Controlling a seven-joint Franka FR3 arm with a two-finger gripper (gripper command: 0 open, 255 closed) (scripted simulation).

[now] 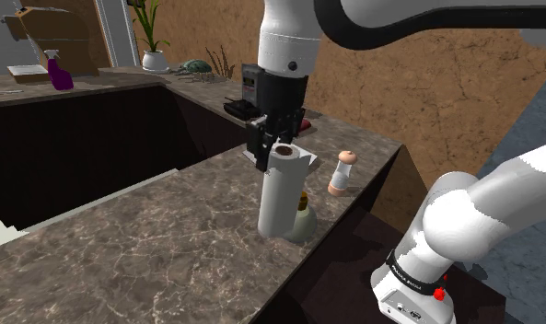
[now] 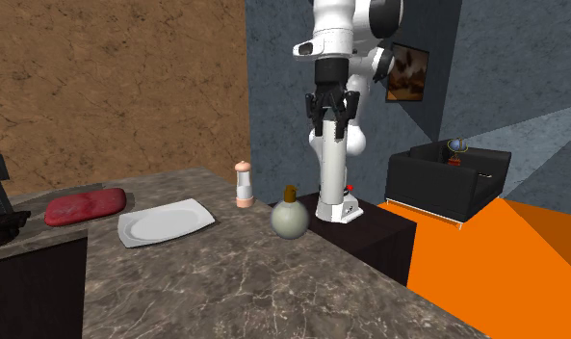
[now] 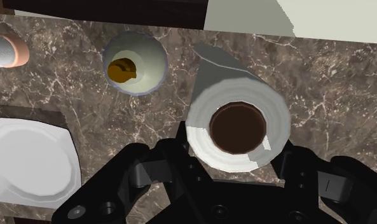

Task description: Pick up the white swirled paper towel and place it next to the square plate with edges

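In the shoulder view the hand (image 1: 278, 145) sits over the top of the upright white paper towel (image 1: 282, 198), which is held up clear of the worktop (image 1: 151, 248), so carrying it is the step in hand. The second exterior view puts the square plate (image 2: 166, 223) well off to one side of the hand, beyond a round flask (image 2: 290, 219). In the wrist view the hand straddles the roll's rim; it is clamped. Next comes the carry toward the plate, then setting the roll down. The lettering on the arm's base (image 1: 411, 276) is too small to read.
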